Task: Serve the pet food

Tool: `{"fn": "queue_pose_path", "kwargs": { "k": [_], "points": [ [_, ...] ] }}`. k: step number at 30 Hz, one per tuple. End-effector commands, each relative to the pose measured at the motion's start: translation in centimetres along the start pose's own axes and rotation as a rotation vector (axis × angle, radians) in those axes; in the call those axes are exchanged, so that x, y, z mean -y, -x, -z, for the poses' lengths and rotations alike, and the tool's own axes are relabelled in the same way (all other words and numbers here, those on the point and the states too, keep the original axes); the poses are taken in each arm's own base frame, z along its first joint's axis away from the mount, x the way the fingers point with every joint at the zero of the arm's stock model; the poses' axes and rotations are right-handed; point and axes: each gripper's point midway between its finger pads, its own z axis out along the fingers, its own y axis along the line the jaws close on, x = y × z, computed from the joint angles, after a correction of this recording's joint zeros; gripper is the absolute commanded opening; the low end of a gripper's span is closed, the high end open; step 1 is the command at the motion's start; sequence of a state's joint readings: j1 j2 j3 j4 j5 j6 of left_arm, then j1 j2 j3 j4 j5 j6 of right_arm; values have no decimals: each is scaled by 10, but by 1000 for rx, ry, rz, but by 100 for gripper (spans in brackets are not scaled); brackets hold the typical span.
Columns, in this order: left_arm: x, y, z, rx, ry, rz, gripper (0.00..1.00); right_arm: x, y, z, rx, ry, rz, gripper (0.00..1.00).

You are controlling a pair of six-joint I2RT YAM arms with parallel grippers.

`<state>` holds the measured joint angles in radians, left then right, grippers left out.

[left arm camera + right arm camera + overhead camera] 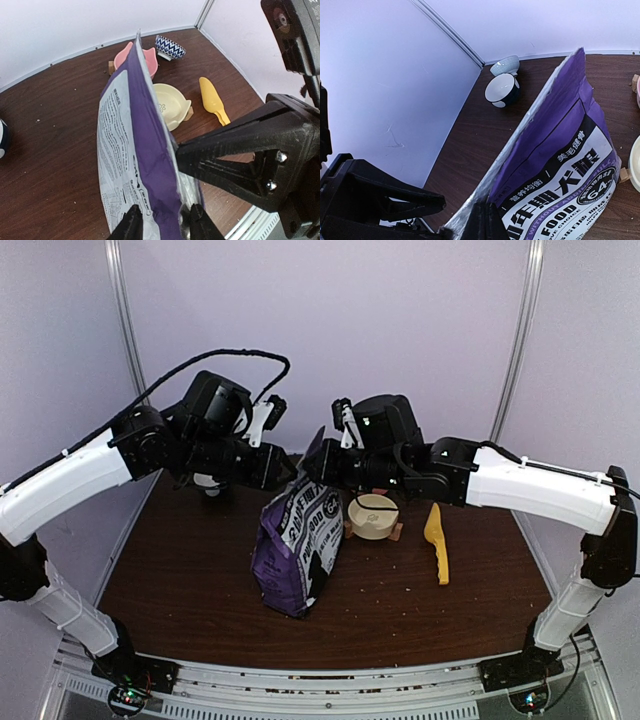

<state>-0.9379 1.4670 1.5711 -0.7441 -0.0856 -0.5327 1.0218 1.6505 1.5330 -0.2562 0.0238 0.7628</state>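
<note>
Top external view, entry: purple bag (297, 545) of pet food, one, standing at the middle of the table (190, 570), just left of the cream bowl (373, 516); yellow scoop (438, 540) lies right of the bowl, apart from both. No kibble shows; the contents are hidden inside the bag.

Attitude: upright on its base, long axis near vertical with a slight lean, mouth uppermost, printed front turned toward the near edge.

Right pincer (484, 220): closed, pinching the bag's top edge where the silver lining shows.

Left pincer (162, 225): narrow, fingers (132, 225) astride the same top edge from the other side. They do not yet bite the film.

Hazards, judged:
- Slick film may slide out of a shallow pinch, leaving the mouth unopened.
- Uneven pull between the two arms may tip the bag toward the bowl and spill food across the table.
- Upward drag could lift the base, so that the bag swings.
</note>
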Motion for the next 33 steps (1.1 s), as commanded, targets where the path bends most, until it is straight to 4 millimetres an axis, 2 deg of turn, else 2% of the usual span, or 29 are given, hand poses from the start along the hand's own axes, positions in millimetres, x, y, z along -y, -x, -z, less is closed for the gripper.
{"fn": "queue_pose_path", "kwargs": {
  "k": [1,15,18,25,33],
  "points": [
    [2,5,2,8,-5,-7,34,4,-15,-3,-46,-34,36,0],
    [6,-2,-11,-35,-24,-10,33,-9,-19,-3,-57,-14,82,0],
    [6,-3,-13,-39,-19,-12,26,-12,-21,-3,-60,-8,90,0],
    [4,-3,-12,-33,-12,-18,0,-15,-25,-5,-74,2,106,0],
    [-4,4,-1,16,27,-18,0,-12,-34,-7,-87,-33,156,0]
  ]
}}
